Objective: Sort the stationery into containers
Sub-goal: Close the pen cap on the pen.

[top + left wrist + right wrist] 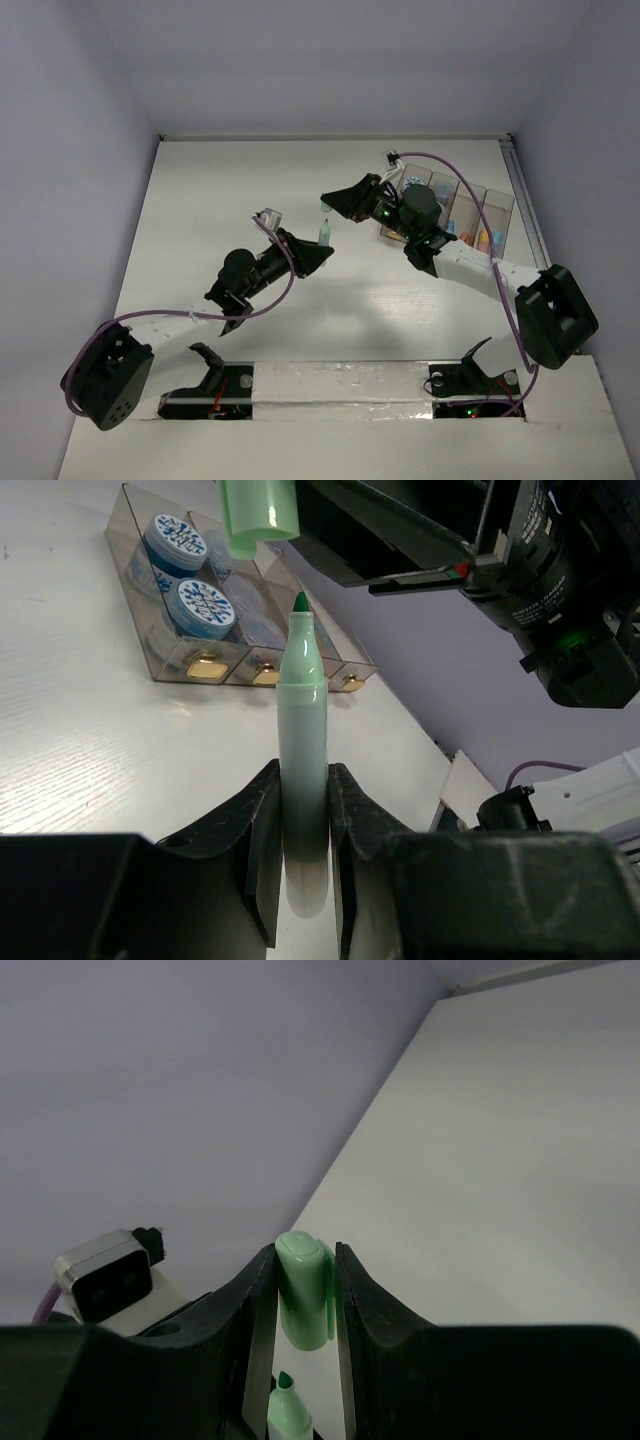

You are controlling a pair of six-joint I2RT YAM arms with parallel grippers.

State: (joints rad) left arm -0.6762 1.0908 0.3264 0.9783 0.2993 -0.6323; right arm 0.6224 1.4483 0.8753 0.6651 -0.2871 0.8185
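Left gripper (303, 777) closed narrow on a marker (303, 720), black fingers (262, 830) pressing both sides of the lower barrel, which stands upright between them. Barrel is pale green, smooth, round, tapering at a shoulder to a dark green felt point; it is uncapped. Right gripper (303, 1256) likewise clamped narrow on the matching cap (303, 1305): pale green, glossy, rounded closed end, side clip, open mouth facing down. The cap hangs just above the marker tip, apart from it, roughly in line. Beyond the left gripper and slightly to its left sits the organiser box (150, 655): clear smoky plastic, straight thin walls, narrow compartments side by side, small brass-coloured fittings along its near edge. Two round clear tubs (205, 605) with blue-and-white patterned tops lie in its leftmost compartment. In the top view, orange and blue sticks (478, 237) lie in compartments behind the right gripper's wrist. Table (80, 740) is white with a faint streaked grain, matte. Walls (150, 1080) are plain pale lilac-grey, enclosing the table on three sides.
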